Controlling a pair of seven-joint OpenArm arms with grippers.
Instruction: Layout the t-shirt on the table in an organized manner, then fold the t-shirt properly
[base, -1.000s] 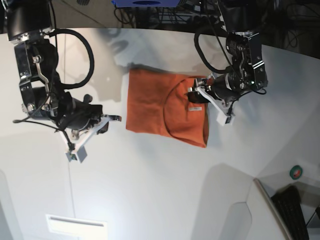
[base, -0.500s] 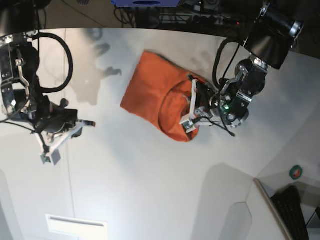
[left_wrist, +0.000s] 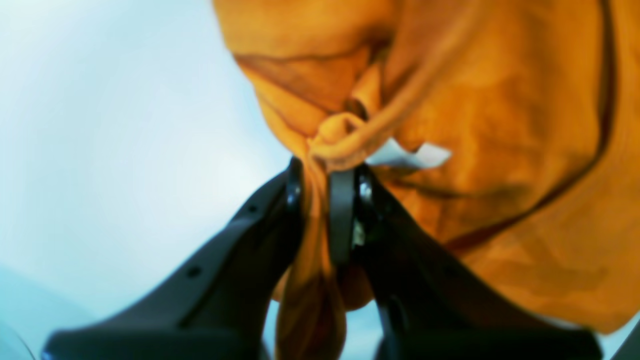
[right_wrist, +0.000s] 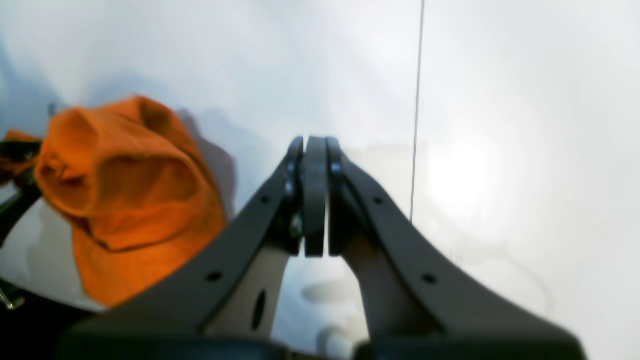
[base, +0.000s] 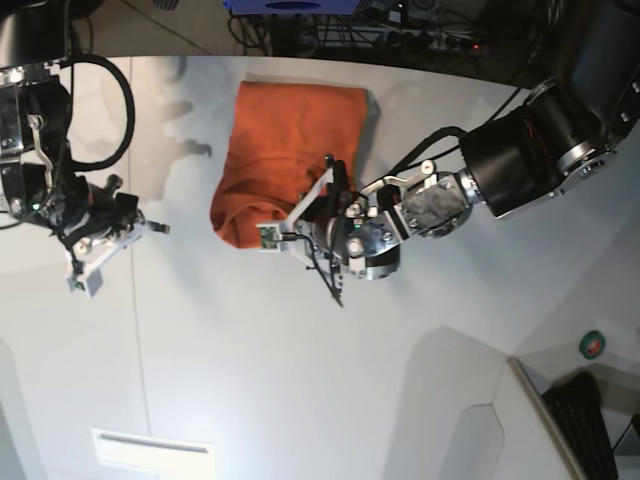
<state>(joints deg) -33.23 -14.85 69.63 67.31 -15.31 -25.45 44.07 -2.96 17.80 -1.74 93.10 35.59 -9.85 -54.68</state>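
The orange t-shirt (base: 290, 140) lies bunched at the back middle of the white table (base: 300, 380), with a lump of it pulled toward the front left. My left gripper (base: 305, 215) reaches in from the right. In the left wrist view it (left_wrist: 322, 175) is shut on a pinch of the t-shirt (left_wrist: 500, 125) close to the ribbed neckline, beside the white neck tag (left_wrist: 410, 156). My right gripper (base: 155, 228) hangs at the far left, away from the cloth. It (right_wrist: 314, 150) is shut with nothing in it, and the t-shirt (right_wrist: 130, 200) shows off to its left.
A small white rectangular plate (base: 152, 448) lies near the front left. A green round object (base: 592, 345) and a dark keyboard-like thing (base: 590, 420) sit at the front right. A thin seam line (right_wrist: 417, 100) runs across the table. Cables crowd the back edge.
My left gripper closed on the shirt and swept left across the table, dragging and bunching the cloth toward the back middle. The right arm drew back to the left, still shut.
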